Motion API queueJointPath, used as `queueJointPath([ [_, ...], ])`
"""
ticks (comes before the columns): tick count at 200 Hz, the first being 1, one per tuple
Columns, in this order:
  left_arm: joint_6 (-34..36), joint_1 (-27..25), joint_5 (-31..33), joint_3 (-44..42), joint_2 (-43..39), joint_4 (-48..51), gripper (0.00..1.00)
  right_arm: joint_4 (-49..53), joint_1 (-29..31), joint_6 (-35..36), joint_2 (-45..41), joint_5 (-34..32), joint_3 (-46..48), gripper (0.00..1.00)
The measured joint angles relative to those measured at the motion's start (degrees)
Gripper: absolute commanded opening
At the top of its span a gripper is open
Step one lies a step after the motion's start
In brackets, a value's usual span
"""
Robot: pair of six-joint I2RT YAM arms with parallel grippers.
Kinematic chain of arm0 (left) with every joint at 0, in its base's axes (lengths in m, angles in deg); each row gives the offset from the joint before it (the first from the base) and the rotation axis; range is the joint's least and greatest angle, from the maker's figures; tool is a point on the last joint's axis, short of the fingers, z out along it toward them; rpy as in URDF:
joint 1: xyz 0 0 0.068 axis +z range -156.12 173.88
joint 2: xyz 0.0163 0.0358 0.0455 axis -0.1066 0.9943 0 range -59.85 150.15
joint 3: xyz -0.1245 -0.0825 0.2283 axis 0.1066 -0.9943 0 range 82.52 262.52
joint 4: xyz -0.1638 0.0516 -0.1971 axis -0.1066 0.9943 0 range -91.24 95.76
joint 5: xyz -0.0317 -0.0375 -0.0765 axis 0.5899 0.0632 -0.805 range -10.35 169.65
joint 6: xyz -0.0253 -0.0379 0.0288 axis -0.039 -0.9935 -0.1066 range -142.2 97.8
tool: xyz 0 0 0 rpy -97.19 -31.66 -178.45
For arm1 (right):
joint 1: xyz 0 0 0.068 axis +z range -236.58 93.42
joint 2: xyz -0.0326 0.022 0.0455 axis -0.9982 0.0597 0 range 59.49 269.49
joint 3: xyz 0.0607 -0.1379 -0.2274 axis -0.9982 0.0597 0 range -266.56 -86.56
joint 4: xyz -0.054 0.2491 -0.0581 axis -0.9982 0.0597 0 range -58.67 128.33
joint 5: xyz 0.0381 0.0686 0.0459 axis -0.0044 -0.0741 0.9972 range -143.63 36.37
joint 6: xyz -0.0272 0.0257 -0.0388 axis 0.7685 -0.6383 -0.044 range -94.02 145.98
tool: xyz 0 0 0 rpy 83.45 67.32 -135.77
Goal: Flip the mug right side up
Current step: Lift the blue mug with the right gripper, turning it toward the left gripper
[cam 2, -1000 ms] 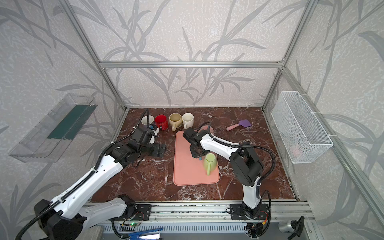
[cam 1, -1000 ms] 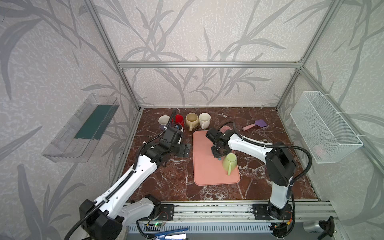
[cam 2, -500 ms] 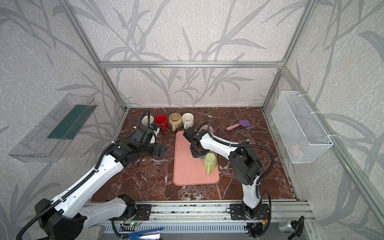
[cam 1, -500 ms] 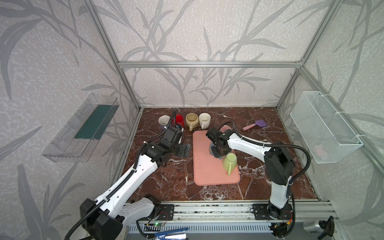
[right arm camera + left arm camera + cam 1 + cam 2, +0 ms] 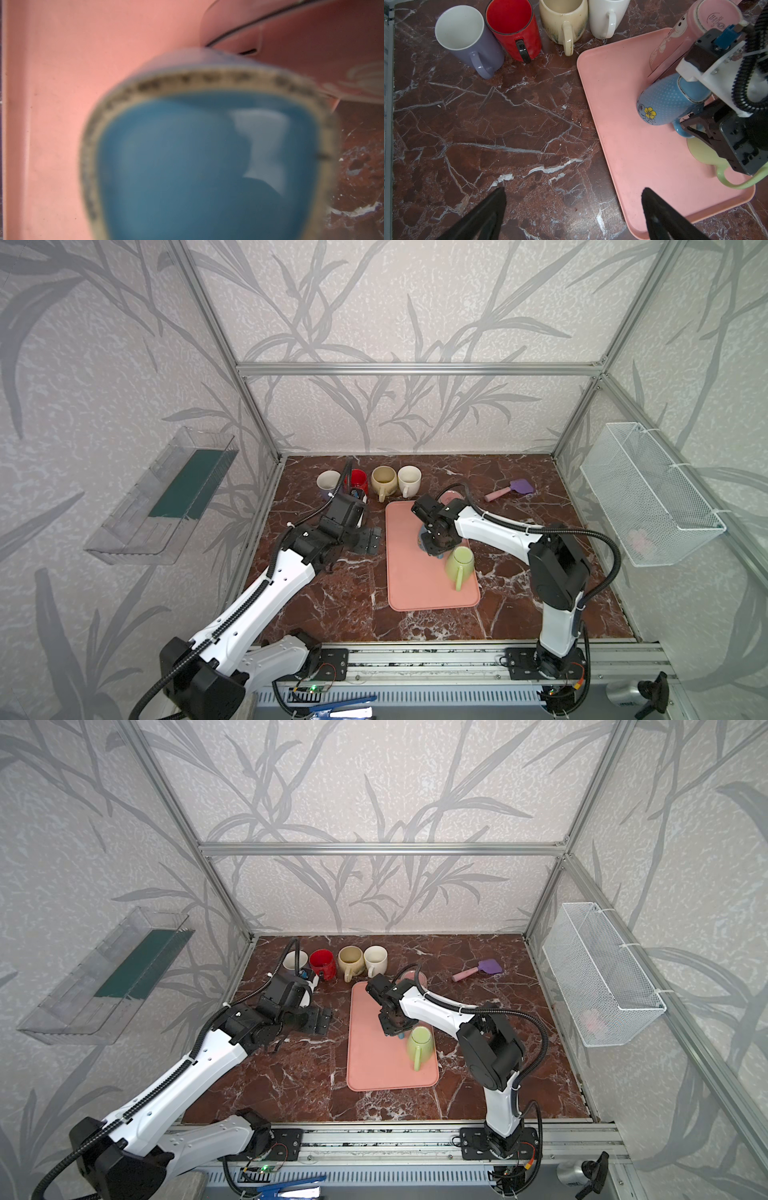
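The blue dotted mug with a yellow flower is tipped over on the pink tray, its rim low and its base raised. My right gripper is part open at the mug's handle side. In the right wrist view the mug's blurred base fills the frame and hides the fingers. In both top views the right gripper covers most of the mug. My left gripper hangs open over the marble beside the tray's left edge, holding nothing.
A pink mug and a green mug stand upside down on the tray. Purple, red, beige and white mugs stand upright at the back. A purple spatula lies back right. A wire basket hangs on the right wall.
The right gripper has shifted only slightly at the blue mug on the tray. The left arm has stayed still and open.
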Motion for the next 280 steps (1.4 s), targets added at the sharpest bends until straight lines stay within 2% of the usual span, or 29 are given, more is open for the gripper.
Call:
queueJointPath([
  [26,0.02,0.0,0.09,0.0,0.0,0.0,0.99,-0.24,0.0,0.15,0.61,0.44,-0.42,0.15],
  [95,0.04,0.0,0.22,-0.24,0.09,0.02,0.99,-0.42,0.0,0.26,1.86,1.14,-2.1,0.0],
  [156,0.07,0.0,0.37,-0.33,0.11,0.02,0.99,-3.37,-0.11,1.79,0.26,4.37,0.13,0.0],
  [236,-0.39,0.04,0.5,-1.44,-1.2,-1.9,0.99,-11.93,-2.84,2.36,-10.34,16.68,8.76,0.0],
  [280,-2.93,0.33,-3.28,-2.29,-5.73,-5.86,0.99,-15.58,-6.43,2.1,-17.66,21.97,13.07,0.0],
])
